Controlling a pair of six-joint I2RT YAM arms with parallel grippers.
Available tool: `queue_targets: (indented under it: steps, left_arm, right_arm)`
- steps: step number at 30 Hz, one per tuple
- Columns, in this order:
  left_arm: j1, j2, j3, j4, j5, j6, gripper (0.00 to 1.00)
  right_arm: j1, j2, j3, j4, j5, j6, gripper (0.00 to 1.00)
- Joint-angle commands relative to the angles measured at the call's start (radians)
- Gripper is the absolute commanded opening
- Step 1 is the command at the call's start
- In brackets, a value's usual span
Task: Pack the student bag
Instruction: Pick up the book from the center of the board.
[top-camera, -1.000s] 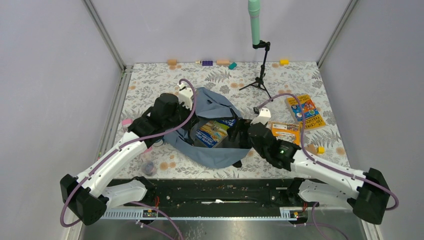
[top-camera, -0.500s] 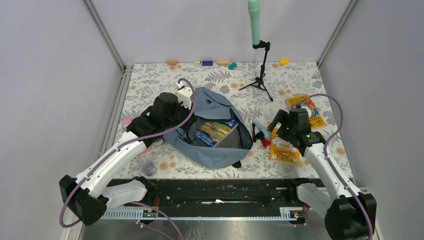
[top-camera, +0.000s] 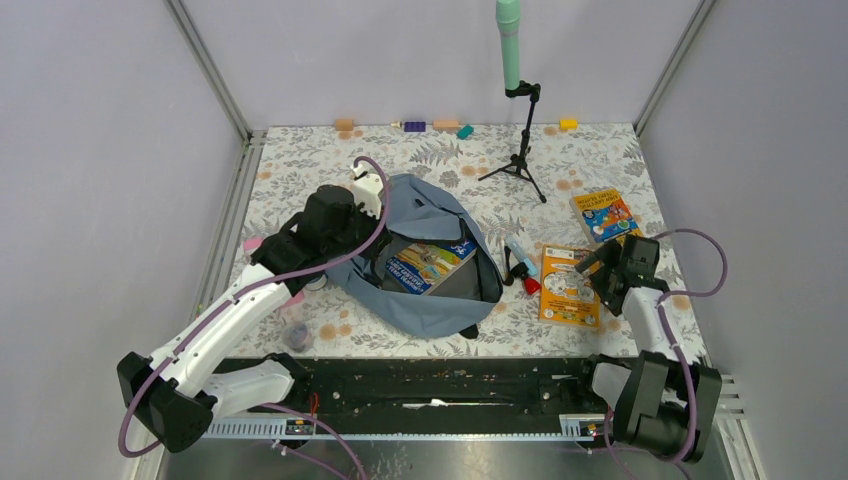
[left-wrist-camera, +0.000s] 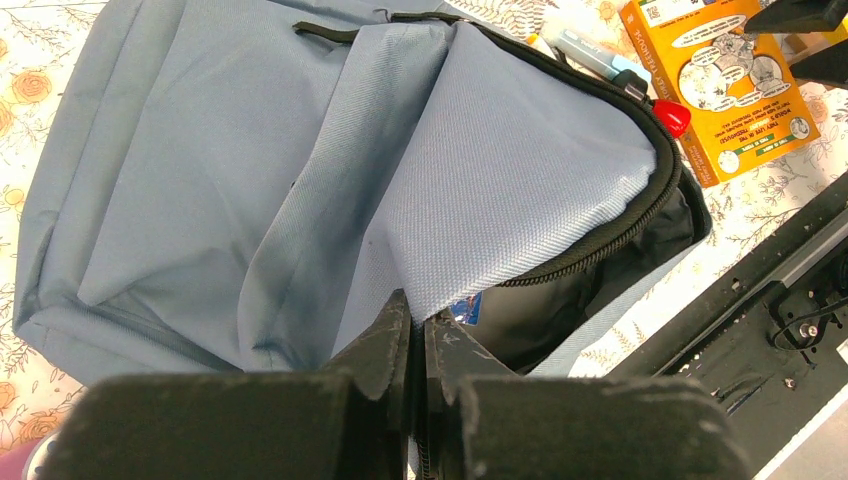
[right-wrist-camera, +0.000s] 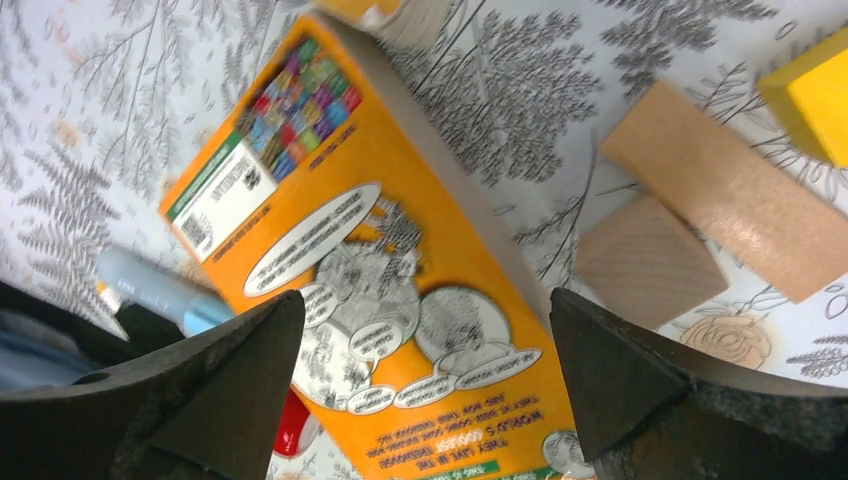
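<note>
Change: right gripper (right-wrist-camera: 425, 345) swung off student bag (top-camera: 430, 212), now wide open, empty, above orange booklet (top-camera: 567, 287) near bag; left gripper (left-wrist-camera: 415, 322) clamped on bag flap, mouth open mid-table. Booklet likely next.

Grey-blue student bag (top-camera: 430, 250) lies flat on the bench (top-camera: 600, 160), unzipped, its mouth gaping, a book (top-camera: 428, 264) inside.

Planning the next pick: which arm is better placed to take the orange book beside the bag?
Right: the right gripper, open, hovers over the orange book; the left gripper is shut on the student bag, holding its opening up.
</note>
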Motion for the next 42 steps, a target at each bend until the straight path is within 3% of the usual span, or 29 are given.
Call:
queue_targets:
  steps: [1,5,17,34,42]
  left_arm:
    - [0.007,-0.035,0.037,0.064,-0.007,0.011,0.00]
    - [0.008,-0.036,0.037,0.064,-0.005,0.011,0.00]
    - [0.017,-0.012,0.043,0.066,0.024,0.007,0.00]
    - [0.021,0.001,0.044,0.071,0.044,-0.004,0.00]
    - [0.023,0.005,0.045,0.073,0.050,-0.007,0.00]
  right_arm:
    - [-0.079,0.082,0.015,0.068,-0.020,-0.004,1.00]
    - [-0.162,0.142,0.035,0.086,-0.090,-0.041,1.00]
    - [-0.166,0.262,0.024,0.121,-0.446,-0.111,0.92]
    - [-0.142,0.100,-0.018,-0.006,-0.579,-0.124,0.57]
    - [-0.112,0.134,-0.058,0.031,-0.576,-0.119,0.51]
